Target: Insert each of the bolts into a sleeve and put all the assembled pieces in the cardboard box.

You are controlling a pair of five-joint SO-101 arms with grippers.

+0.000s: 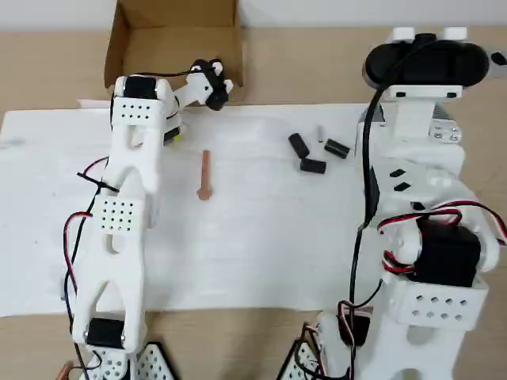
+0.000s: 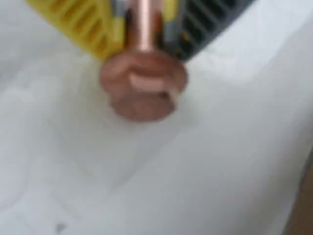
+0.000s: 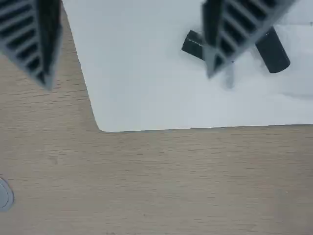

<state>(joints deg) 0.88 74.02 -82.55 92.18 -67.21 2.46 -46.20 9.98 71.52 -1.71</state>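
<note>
My left gripper (image 2: 145, 34) is shut on a copper bolt (image 2: 144, 85), yellow finger (image 2: 83, 22) on one side and black finger on the other. The bolt hangs head-down, its head at the white paper (image 2: 220, 147). In the high view this gripper (image 1: 173, 133) sits low at the paper's far left, just in front of the cardboard box (image 1: 176, 41). A second copper bolt (image 1: 205, 175) lies loose on the paper. Three black sleeves (image 1: 299, 145) (image 1: 313, 166) (image 1: 337, 148) lie further right. My right gripper (image 3: 129, 73) is open above the paper's edge, with two sleeves (image 3: 194, 45) (image 3: 273, 53) beyond it.
The open cardboard box stands on the wooden table (image 1: 301, 55) behind the paper (image 1: 253, 237). A thin grey pin (image 1: 321, 134) lies among the sleeves. The right arm's body (image 1: 420, 182) is folded over the paper's right side. Bare wood (image 3: 161, 181) lies under the right gripper.
</note>
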